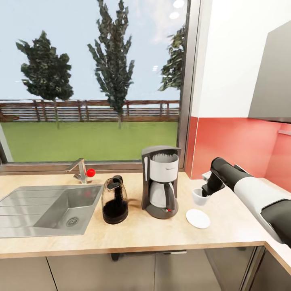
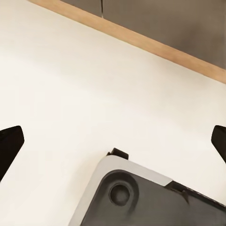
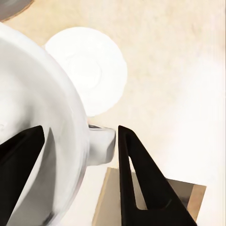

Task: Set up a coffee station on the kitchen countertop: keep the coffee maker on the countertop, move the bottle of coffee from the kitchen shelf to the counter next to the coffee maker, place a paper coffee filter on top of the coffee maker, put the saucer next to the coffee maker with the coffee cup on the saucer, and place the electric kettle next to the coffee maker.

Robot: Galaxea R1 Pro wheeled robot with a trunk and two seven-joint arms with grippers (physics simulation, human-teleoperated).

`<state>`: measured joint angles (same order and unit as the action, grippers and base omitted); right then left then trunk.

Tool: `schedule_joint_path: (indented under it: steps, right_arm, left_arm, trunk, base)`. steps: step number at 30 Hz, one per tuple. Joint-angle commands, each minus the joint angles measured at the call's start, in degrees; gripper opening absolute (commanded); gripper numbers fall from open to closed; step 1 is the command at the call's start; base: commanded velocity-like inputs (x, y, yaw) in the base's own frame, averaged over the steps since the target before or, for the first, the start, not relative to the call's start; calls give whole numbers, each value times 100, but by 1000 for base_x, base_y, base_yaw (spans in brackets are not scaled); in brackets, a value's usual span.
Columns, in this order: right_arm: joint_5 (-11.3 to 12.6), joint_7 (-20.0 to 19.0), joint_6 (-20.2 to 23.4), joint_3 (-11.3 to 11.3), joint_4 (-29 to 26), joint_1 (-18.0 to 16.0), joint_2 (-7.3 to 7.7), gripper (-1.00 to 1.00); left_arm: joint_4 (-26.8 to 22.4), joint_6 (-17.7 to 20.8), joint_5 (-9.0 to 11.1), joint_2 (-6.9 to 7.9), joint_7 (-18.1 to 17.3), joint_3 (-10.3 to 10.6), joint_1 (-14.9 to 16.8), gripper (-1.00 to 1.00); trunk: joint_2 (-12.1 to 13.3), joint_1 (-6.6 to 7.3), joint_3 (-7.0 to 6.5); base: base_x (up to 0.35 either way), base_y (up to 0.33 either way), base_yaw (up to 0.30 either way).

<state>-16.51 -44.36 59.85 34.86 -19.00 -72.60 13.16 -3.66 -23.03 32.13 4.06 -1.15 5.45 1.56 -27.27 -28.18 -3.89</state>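
Note:
The coffee maker (image 1: 159,182) stands on the kitchen countertop (image 1: 141,236) by the window. The electric kettle (image 1: 114,200) sits close on its left. The saucer (image 1: 198,218) (image 3: 92,68) lies flat on its right, nothing on it. My right gripper (image 1: 205,193) (image 3: 80,141) is shut on the coffee cup (image 1: 199,197) (image 3: 42,108), one finger (image 3: 141,183) outside by the handle and the other inside the rim. The cup hangs upright just behind and above the saucer. My left gripper (image 2: 113,141) is open over pale floor. The bottle of coffee and kitchen shelf are out of view; the paper coffee filter shows at the top of the coffee maker.
A steel sink (image 1: 52,208) with a faucet and red knob (image 1: 90,172) fills the counter's left part. A red backsplash (image 1: 234,145) and a grey wall cabinet (image 1: 273,76) rise at the right. My own base (image 2: 141,197) lies below the left gripper.

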Motion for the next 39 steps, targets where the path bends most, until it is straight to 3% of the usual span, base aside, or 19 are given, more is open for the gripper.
schedule_joint_path:
  steps: [1, 8, 12, 29, 33, 34, 36, 38, 39]
  right_arm:
    - [-45, -2, 15, 7, -12, 0, 0, -100]
    - [-45, 171, 15, 2, -6, 0, 1, -100]
    - [-45, 184, 15, -132, -5, 0, 10, -100]
    - [-45, 191, 15, -318, 1, 0, 36, -100]
    - [-45, 250, 15, -322, 1, 0, 39, -100]
    - [-45, 257, 15, -322, 1, 0, 41, -100]
    - [-40, 266, 15, -322, 1, -2, 68, -100]
    - [-39, 269, 15, -325, 1, -3, 109, -100]
    - [-38, 269, 15, -326, 1, -2, 117, -100]
  left_arm:
    - [6, -16, 55, 0, -14, 47, 2, 100]
    - [6, -9, 47, -2, -11, 44, 2, 100]
    - [6, -8, 47, -2, -12, 44, 2, 100]
    - [6, -12, 48, -2, -12, 44, 2, 100]
    - [9, -2, 123, 37, -93, 23, 2, 100]
    - [12, 2, 192, 66, -145, 15, 2, 100]
    - [61, 7, 665, 192, -467, 5, 2, 100]
    - [142, 21, 1334, 365, -959, 8, 2, 100]
    - [160, 25, 1467, 399, -1059, 10, 2, 100]
  trunk:
    - [-46, -24, 21]
    - [-326, -178, 147]
    - [-487, -266, 218]
    - [-1169, -639, 524]
    - [-1329, -727, 595]
    - [-1369, -749, 613]
    - [-1449, -793, 649]
    - [-1530, -837, 685]
    - [-1570, -859, 703]
  base:
    - [0, 0, 0]
    - [0, 0, 0]
    - [0, 0, 0]
    - [0, 0, 0]
    - [0, 0, 0]
    - [0, 0, 0]
    - [0, 0, 0]
    - [0, 0, 0]
    - [0, 0, 0]
